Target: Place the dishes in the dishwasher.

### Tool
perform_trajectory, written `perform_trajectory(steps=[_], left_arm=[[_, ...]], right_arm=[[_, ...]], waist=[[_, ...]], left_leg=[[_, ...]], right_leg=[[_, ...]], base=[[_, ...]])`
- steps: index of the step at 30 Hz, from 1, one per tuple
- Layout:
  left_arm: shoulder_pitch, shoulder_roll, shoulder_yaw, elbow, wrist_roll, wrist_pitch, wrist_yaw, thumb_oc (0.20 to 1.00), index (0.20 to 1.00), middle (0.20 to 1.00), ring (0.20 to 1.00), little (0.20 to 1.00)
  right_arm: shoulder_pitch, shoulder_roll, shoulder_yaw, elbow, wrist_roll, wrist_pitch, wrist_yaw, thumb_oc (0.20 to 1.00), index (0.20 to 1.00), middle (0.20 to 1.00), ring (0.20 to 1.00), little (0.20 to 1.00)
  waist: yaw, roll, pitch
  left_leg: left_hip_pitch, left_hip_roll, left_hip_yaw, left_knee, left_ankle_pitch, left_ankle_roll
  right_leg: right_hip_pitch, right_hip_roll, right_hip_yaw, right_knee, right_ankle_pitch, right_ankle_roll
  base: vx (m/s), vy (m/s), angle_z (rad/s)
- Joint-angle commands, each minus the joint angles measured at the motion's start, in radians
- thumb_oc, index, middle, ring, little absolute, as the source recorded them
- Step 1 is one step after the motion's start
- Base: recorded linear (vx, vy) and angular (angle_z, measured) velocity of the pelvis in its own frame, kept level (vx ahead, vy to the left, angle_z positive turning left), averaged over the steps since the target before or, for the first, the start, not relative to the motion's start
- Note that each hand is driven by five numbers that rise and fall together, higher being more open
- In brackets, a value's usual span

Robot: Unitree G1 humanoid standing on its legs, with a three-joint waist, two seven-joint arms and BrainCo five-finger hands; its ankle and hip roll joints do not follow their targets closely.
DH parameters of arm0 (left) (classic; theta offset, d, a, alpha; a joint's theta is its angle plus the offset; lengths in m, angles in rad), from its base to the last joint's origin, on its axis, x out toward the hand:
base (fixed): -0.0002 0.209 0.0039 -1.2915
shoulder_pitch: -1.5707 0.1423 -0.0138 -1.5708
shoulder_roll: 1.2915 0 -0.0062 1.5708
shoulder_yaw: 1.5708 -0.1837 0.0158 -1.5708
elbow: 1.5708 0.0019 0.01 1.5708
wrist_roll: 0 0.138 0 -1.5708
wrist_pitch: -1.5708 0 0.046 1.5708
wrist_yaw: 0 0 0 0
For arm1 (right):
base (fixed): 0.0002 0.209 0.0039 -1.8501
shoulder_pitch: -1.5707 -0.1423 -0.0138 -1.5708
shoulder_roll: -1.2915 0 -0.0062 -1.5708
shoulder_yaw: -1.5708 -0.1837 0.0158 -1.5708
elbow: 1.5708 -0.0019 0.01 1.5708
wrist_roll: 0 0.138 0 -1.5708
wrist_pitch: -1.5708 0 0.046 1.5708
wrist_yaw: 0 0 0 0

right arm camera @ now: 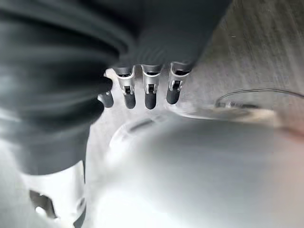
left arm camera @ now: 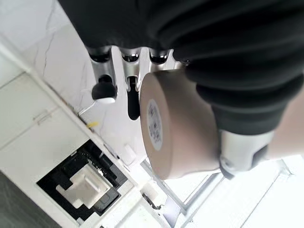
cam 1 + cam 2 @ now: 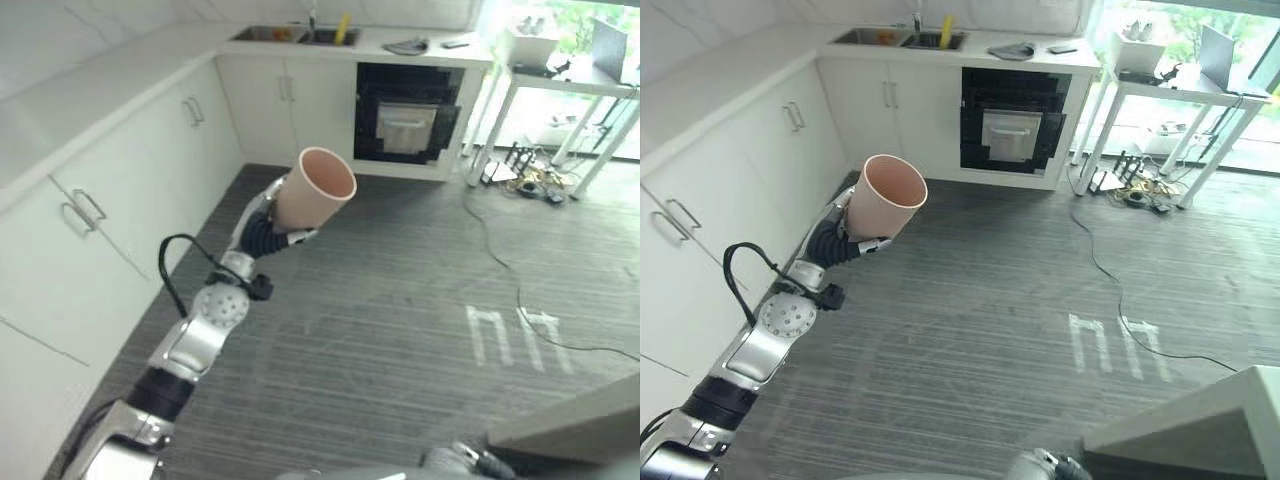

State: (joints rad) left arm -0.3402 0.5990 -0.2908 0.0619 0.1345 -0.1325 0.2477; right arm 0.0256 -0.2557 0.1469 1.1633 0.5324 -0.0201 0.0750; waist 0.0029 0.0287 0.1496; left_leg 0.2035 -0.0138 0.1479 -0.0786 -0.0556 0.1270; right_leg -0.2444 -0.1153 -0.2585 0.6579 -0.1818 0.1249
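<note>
The left hand point(image 3: 268, 228) is gripping a pale pink cup point(image 3: 314, 188), its fingers point(image 2: 134, 97) and thumb curling round the cup's wall near the base, and it is holding the cup up in the air over the grey striped floor point(image 3: 400, 300), tilted so the open mouth is facing up and toward the dishwasher point(image 3: 408, 120). The dishwasher (a dark opening with a pale rack or panel inside) is sitting in the white cabinet run point(image 3: 290, 100) at the far end of the room, well apart from the cup. On the counter just left of the dishwasher a sink point(image 3: 290, 34) is holding a yellow item point(image 3: 343, 28); a white table point(image 3: 560, 85) is standing to the dishwasher's right. The right hand point(image 1: 142, 90) is hanging with its fingers point(image 1: 150, 92) straight and relaxed, holding nothing, above a blurred pale rounded surface I cannot identify.
</note>
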Motion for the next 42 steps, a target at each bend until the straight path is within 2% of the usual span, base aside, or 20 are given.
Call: perform_trajectory(steps=[1, 3, 5, 8, 11, 12, 13, 14, 17, 19, 20, 22, 23, 24, 28, 33, 36, 37, 40, 42], left_arm=[[-0.023, 0.010, 0.023, -0.093, -0.006, -0.033, 0.034, 0.200, 0.200, 0.200, 0.200, 0.200], [-0.018, 0.019, 0.028, -0.107, -0.013, -0.028, 0.032, 0.200, 0.200, 0.200, 0.200, 0.200], [-0.006, 0.030, 0.034, -0.119, -0.021, -0.035, 0.021, 0.200, 0.200, 0.200, 0.200, 0.200], [0.035, 0.025, 0.046, -0.141, -0.005, -0.056, -0.004, 0.200, 0.200, 0.200, 0.200, 0.200], [0.051, -0.003, 0.034, -0.152, 0.012, -0.050, -0.017, 0.200, 0.200, 0.200, 0.200, 0.200], [0.053, -0.010, 0.029, -0.149, 0.013, -0.049, -0.012, 0.200, 0.200, 0.200, 0.200, 0.200], [0.050, -0.022, 0.027, -0.154, 0.023, -0.036, 0.003, 0.200, 0.200, 0.200, 0.200, 0.200], [0.049, -0.022, 0.027, -0.155, 0.023, -0.033, 0.004, 0.200, 0.200, 0.200, 0.200, 0.200], [0.047, -0.024, 0.044, -0.175, 0.007, 0.006, 0.038, 0.200, 0.200, 0.200, 0.200, 0.200], [0.044, -0.018, 0.050, -0.179, -0.015, 0.019, 0.046, 0.200, 0.200, 0.200, 0.200, 0.200], [0.045, -0.013, 0.057, -0.178, -0.024, 0.008, 0.042, 0.200, 0.200, 0.200, 0.200, 0.200], [0.064, -0.006, 0.071, -0.184, -0.014, -0.006, 0.043, 0.200, 0.200, 0.200, 0.200, 0.200], [0.084, 0.000, 0.079, -0.190, -0.020, -0.014, 0.053, 0.200, 0.200, 0.200, 0.200, 0.200], [0.091, 0.000, 0.081, -0.190, -0.026, -0.017, 0.056, 0.200, 0.200, 0.200, 0.200, 0.200], [0.131, -0.008, 0.094, -0.190, -0.025, -0.049, 0.053, 0.200, 0.200, 0.200, 0.200, 0.200], [0.155, -0.019, 0.115, -0.162, 0.001, -0.097, 0.066, 0.200, 0.200, 0.200, 0.200, 0.200], [0.143, -0.016, 0.107, -0.159, 0.012, -0.069, 0.068, 0.200, 0.200, 0.200, 0.200, 0.200], [0.124, -0.014, 0.105, -0.154, 0.005, -0.069, 0.055, 0.200, 0.200, 0.200, 0.200, 0.200], [0.083, -0.008, 0.088, -0.139, -0.005, -0.063, 0.032, 0.200, 0.200, 0.200, 0.200, 0.200], [0.056, -0.011, 0.060, -0.124, 0.005, -0.062, 0.024, 0.200, 0.200, 0.200, 0.200, 0.200]], right_arm=[[-0.017, 0.007, 0.037, 0.028, 0.043, -0.039, -0.022, 1.000, 1.000, 1.000, 1.000, 1.000], [-0.009, 0.007, 0.018, 0.032, 0.041, -0.041, -0.014, 1.000, 1.000, 1.000, 1.000, 1.000], [-0.001, 0.015, -0.003, 0.035, 0.021, -0.046, -0.016, 1.000, 1.000, 1.000, 1.000, 1.000], [0.008, 0.022, -0.025, 0.037, 0.009, -0.041, -0.020, 1.000, 1.000, 1.000, 1.000, 1.000], [0.002, 0.017, -0.027, 0.051, 0.017, -0.037, -0.019, 1.000, 1.000, 1.000, 1.000, 1.000], [-0.004, 0.012, -0.020, 0.053, 0.027, -0.032, -0.017, 1.000, 1.000, 1.000, 1.000, 1.000], [-0.016, 0.002, -0.004, 0.048, 0.031, -0.027, -0.008, 1.000, 1.000, 1.000, 1.000, 1.000], [-0.018, 0.001, -0.002, 0.047, 0.031, -0.026, -0.007, 1.000, 1.000, 1.000, 1.000, 1.000], [-0.037, -0.019, 0.024, 0.034, -0.010, -0.015, -0.008, 1.000, 1.000, 1.000, 1.000, 1.000], [-0.042, -0.037, 0.031, 0.037, 0.005, -0.017, -0.015, 1.000, 1.000, 1.000, 1.000, 1.000], [-0.043, -0.050, 0.023, 0.041, 0.023, -0.020, -0.013, 1.000, 1.000, 1.000, 1.000, 1.000], [-0.068, -0.056, -0.001, 0.062, 0.002, -0.019, 0.004, 1.000, 1.000, 1.000, 1.000, 1.000], [-0.083, -0.047, 0.000, 0.068, -0.009, -0.012, -0.014, 1.000, 1.000, 1.000, 1.000, 1.000], [-0.085, -0.044, 0.005, 0.071, -0.007, -0.010, -0.025, 1.000, 1.000, 1.000, 1.000, 1.000], [-0.080, -0.025, 0.012, 0.102, 0.022, 0.010, -0.067, 1.000, 1.000, 1.000, 1.000, 1.000], [-0.046, -0.017, 0.003, 0.120, -0.035, 0.005, -0.071, 1.000, 1.000, 1.000, 1.000, 1.000], [-0.051, -0.024, -0.015, 0.141, -0.012, 0.013, -0.066, 1.000, 1.000, 1.000, 1.000, 1.000], [-0.049, -0.021, -0.021, 0.136, -0.005, 0.004, -0.051, 1.000, 1.000, 1.000, 1.000, 1.000], [-0.038, 0.002, -0.017, 0.106, -0.008, -0.016, -0.057, 1.000, 1.000, 1.000, 1.000, 1.000], [-0.026, 0.020, -0.014, 0.082, 0.010, -0.023, -0.057, 1.000, 1.000, 1.000, 1.000, 1.000]], waist=[[-0.022, -0.043, -0.006], [-0.045, -0.056, 0.004], [-0.059, -0.053, 0.010], [-0.063, -0.052, 0.000], [-0.078, -0.045, -0.032], [-0.080, -0.038, -0.045], [-0.076, -0.022, -0.063], [-0.076, -0.025, -0.066], [-0.065, -0.020, -0.077], [-0.042, -0.041, -0.066], [-0.023, -0.053, -0.048], [0.008, -0.053, -0.024], [0.022, -0.051, -0.021], [0.028, -0.045, -0.023], [0.072, -0.014, -0.021], [0.069, -0.014, -0.034], [0.083, -0.017, -0.041], [0.086, -0.019, -0.051], [0.076, -0.024, -0.068], [0.063, -0.027, -0.072]], left_leg=[[-0.045, -0.053, 0.043, 0.000, 0.020, -0.049], [-0.003, -0.064, 0.028, 0.001, -0.028, -0.050], [0.030, -0.062, 0.015, 0.010, -0.070, -0.046], [0.070, -0.059, 0.010, 0.027, -0.117, -0.043], [0.105, -0.046, -0.004, 0.079, -0.153, -0.052], [0.109, -0.030, 0.002, 0.114, -0.126, -0.068], [0.093, 0.015, 0.020, 0.242, -0.034, -0.118], [0.086, 0.015, 0.021, 0.258, -0.019, -0.122], [0.014, 0.059, 0.032, 0.554, 0.093, -0.181], [-0.142, 0.098, 0.031, 0.774, 0.144, -0.203], [-0.258, 0.102, 0.012, 0.837, 0.129, -0.184], [-0.341, 0.069, 0.004, 0.729, 0.084, -0.142], [-0.344, 0.050, 0.024, 0.518, 0.094, -0.135], [-0.353, 0.033, 0.014, 0.424, 0.107, -0.136], [-0.412, 0.024, -0.041, 0.095, 0.253, -0.185], [-0.410, 0.045, 0.054, 0.060, 0.248, -0.177], [-0.410, 0.021, 0.045, 0.119, 0.192, -0.140], [-0.392, 0.004, 0.049, 0.128, 0.161, -0.112], [-0.330, -0.037, 0.046, 0.092, 0.130, -0.061], [-0.292, -0.065, 0.031, 0.071, 0.110, -0.030]], right_leg=[[0.131, -0.002, -0.074, -0.430, 0.296, 0.016], [0.081, -0.040, -0.050, -0.540, 0.395, 0.048], [0.055, -0.061, -0.030, -0.625, 0.429, 0.063], [0.068, -0.065, -0.042, -0.653, 0.430, 0.064], [0.092, -0.030, -0.010, -0.620, 0.392, 0.034], [0.103, -0.009, -0.014, -0.609, 0.369, 0.012], [0.136, 0.037, -0.039, -0.604, 0.319, -0.034], [0.137, 0.038, -0.041, -0.606, 0.317, -0.040], [0.190, 0.085, -0.051, -0.609, 0.244, -0.107], [0.239, 0.092, -0.051, -0.616, 0.211, -0.144], [0.276, 0.094, -0.034, -0.621, 0.200, -0.153], [0.334, 0.109, 0.028, -0.643, 0.191, -0.145], [0.353, 0.115, 0.065, -0.658, 0.188, -0.129], [0.358, 0.122, 0.084, -0.660, 0.185, -0.123], [0.418, 0.155, 0.157, -0.669, 0.160, -0.114], [0.454, 0.142, 0.142, -0.650, 0.116, -0.097], [0.484, 0.122, 0.138, -0.586, 0.048, -0.099], [0.490, 0.112, 0.122, -0.545, 0.018, -0.095], [0.455, 0.081, 0.086, -0.399, 0.061, -0.052], [0.399, 0.060, 0.064, -0.195, 0.125, -0.003]], base=[[0.41, -0.136, 0.38], [0.35, -0.118, 0.16], [0.43, -0.136, 0.36], [0.43, -0.161, 0.39], [0.45, -0.210, 0.37], [0.51, -0.298, 0.39], [0.39, -0.256, 0.25], [0.38, -0.285, -0.02], [0.32, -0.266, -0.70], [0.24, -0.257, -0.58], [0.26, -0.161, -0.29], [0.37, 0.047, -0.53], [0.42, 0.183, -1.29], [0.45, 0.225, -1.33], [0.41, 0.177, -0.60], [0.33, 0.195, -0.43], [0.38, 0.244, -0.95], [0.41, 0.318, -0.91], [0.30, 0.289, -0.05], [0.22, 0.258, 0.65]])
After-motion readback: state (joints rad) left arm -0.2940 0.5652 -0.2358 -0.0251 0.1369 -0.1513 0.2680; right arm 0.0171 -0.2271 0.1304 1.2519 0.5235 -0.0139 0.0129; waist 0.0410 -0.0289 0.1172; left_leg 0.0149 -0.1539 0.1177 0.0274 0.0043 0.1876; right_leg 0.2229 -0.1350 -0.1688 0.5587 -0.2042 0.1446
